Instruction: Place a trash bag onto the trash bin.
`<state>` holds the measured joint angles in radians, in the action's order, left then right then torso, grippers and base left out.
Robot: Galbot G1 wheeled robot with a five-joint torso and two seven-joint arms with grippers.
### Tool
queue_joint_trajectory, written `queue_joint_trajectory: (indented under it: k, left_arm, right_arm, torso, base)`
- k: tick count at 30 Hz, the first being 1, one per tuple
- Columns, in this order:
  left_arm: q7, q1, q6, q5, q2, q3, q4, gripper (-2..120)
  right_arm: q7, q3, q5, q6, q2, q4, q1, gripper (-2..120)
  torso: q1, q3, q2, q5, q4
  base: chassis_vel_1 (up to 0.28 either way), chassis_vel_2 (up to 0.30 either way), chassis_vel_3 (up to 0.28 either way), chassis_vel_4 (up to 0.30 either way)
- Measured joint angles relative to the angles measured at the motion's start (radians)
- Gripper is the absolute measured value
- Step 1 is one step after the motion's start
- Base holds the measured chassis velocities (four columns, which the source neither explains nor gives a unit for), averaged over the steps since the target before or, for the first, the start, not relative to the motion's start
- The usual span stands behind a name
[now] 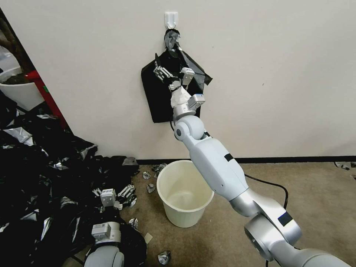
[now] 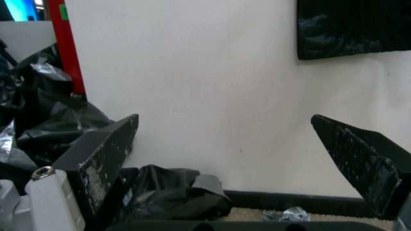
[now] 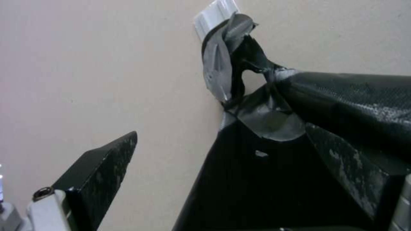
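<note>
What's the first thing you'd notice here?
The right gripper reaches up, open, at a flat black bundle hanging from a white wall hook. On the floor below stands the cream trash bin, with a big heap of black plastic film beside it, where the left gripper hovers open.

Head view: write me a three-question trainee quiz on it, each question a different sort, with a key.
1. True or false: the bin already has a bag fitted.
2. The right gripper is raised at: A) the bundle of bags hanging from the wall hook, B) the bin, C) the floor.
3. Fill in: the left gripper is low, over the ___ of black plastic.

Key: 1 false; 2 A; 3 pile.
</note>
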<state>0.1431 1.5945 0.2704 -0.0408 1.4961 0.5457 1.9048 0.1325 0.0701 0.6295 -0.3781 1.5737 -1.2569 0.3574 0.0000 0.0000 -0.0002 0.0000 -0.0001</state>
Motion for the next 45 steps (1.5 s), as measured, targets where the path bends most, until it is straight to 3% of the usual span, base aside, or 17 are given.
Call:
queue_joint_trajectory:
  k: [20, 45]
  left_arm:
    - [0.007, 0.006, 0.009, 0.007, 0.005, 0.0, 0.007, 100]
    - [0.017, 0.004, 0.032, 0.029, 0.016, -0.005, -0.016, 100]
  right_arm:
    - [0.068, -0.012, 0.172, 0.065, 0.015, 0.009, -0.054, 100]
    - [-0.039, -0.021, 0.23, 0.039, 0.019, 0.038, -0.083, 97]
  torso:
    - [0.0, 0.0, 0.0, 0.0, 0.0002]
    - [0.0, 0.0, 0.0, 0.0, 0.0001]
  base:
    - [0.0, 0.0, 0.0, 0.0]
    - [0.0, 0.0, 0.0, 0.0]
